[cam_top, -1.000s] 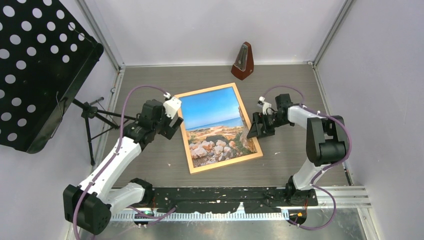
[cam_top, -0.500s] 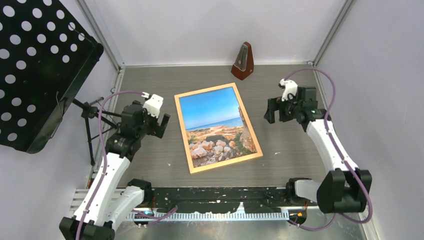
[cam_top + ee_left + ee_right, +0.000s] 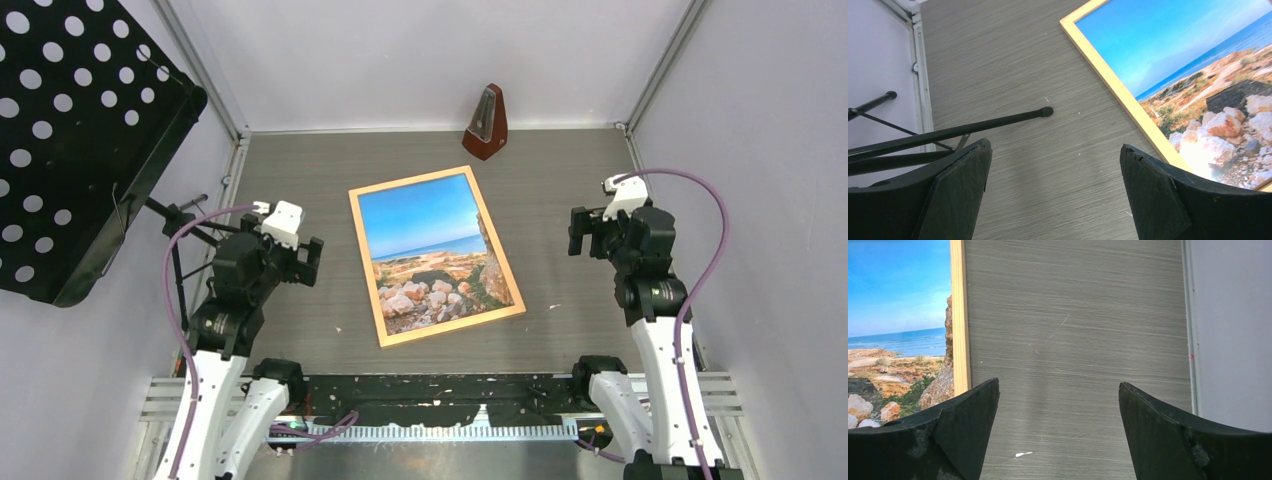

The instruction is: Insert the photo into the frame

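The photo (image 3: 430, 250), blue sky over sea and pale boulders, lies face up inside the thin light-wood frame (image 3: 365, 262), flat on the grey table at its middle. My left gripper (image 3: 306, 262) hovers left of the frame, open, with only table between its fingers. In the left wrist view the frame (image 3: 1118, 92) and photo (image 3: 1188, 55) lie to the right of my open left gripper (image 3: 1054, 146). My right gripper (image 3: 580, 232) hangs open to the right of the frame. In the right wrist view my right gripper (image 3: 1058, 383) is over bare table, with frame (image 3: 959, 315) and photo (image 3: 898, 300) at the left.
A brown metronome (image 3: 487, 122) stands at the back wall. A black perforated music stand (image 3: 70, 130) fills the left, and its tripod legs (image 3: 190, 235) reach onto the table close to my left arm; one leg (image 3: 973, 129) shows near the left fingers. White walls enclose the table.
Both arms have pulled away from the frame's sides, the left one upward and slightly leftward, the right one rightward. The right jaws have spread a little wider. The frame and photo have not moved.
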Available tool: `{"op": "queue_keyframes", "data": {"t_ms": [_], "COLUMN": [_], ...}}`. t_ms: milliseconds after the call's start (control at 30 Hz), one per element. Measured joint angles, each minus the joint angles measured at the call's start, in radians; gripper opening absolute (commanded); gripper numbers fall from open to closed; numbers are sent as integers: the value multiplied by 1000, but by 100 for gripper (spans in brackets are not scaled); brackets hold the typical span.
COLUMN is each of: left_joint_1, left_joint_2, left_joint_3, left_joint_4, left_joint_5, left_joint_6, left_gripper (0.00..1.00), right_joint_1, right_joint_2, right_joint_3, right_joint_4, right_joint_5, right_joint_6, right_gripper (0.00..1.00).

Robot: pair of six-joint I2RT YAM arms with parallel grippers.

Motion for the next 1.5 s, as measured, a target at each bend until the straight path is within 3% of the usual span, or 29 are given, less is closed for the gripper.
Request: {"op": "queue_keyframes", "data": {"t_ms": [333,567,1000,1500], "left_joint_1": [0,6,49,130], "left_joint_2": [-76,-171,-168,-218], "left_joint_3": [36,-111,-182,-208], "left_joint_4": [-16,75,152,182], "left_joint_5": [22,-6,-25,-1], "left_joint_6": [-61,-90,-89,-90], "left_gripper": [100,100,100,100], "right_joint_1": [0,0,0,0], "right_joint_2": [-100,-116,-115,-142], "right_joint_3": [-74,-81,-111,-126], "right_joint_4": [30,52,79,89], "right_joint_5": [4,38,143,136], "right_joint_6": [0,-5,-56,-96], "right_gripper": [95,95,95,95]}}
